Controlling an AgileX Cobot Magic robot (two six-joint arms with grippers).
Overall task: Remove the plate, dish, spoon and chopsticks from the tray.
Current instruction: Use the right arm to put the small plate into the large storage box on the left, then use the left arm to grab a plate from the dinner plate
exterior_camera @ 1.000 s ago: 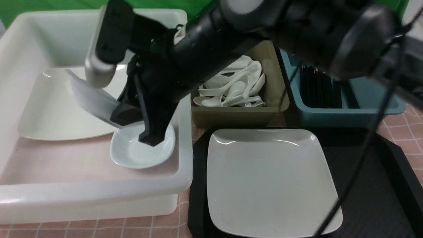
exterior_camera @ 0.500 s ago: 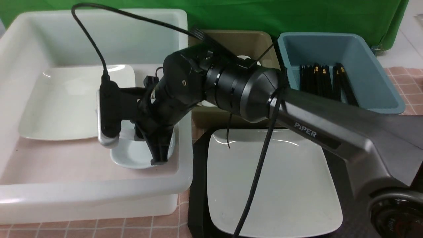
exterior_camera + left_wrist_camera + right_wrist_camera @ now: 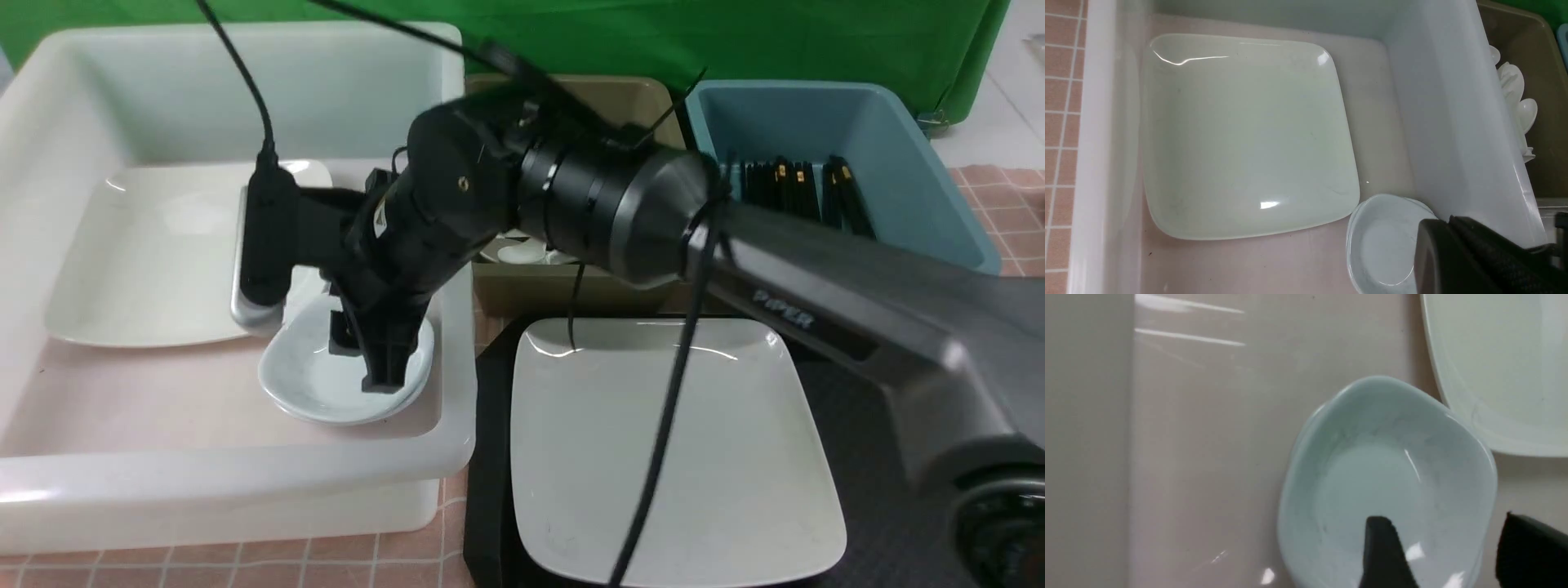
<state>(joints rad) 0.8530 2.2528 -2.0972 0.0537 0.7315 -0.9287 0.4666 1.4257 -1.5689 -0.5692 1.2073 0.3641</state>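
Note:
The large white plate [image 3: 669, 441] lies on the black tray [image 3: 488, 490], with nothing else showing on it. The small white dish [image 3: 314, 380] rests in the white bin [image 3: 245, 482], stacked on another dish. My right gripper [image 3: 363, 359] hangs open just over it; in the right wrist view one finger [image 3: 1384, 555] is above the dish [image 3: 1384, 473] and the other is outside its rim, gripping nothing. My left gripper [image 3: 1447, 222] is shut and empty high above the white bin. Spoons [image 3: 522, 253] and chopsticks [image 3: 800, 196] lie in bins behind the tray.
A second large plate [image 3: 147, 261] lies at the back of the white bin. The olive bin [image 3: 588, 290] holds the spoons and the blue bin [image 3: 857, 122] the chopsticks. My right arm crosses low over the tray and olive bin.
My right gripper has spread its jaws and let go of the dish, which now lies on the other dish in the white bin. The left gripper stays shut.

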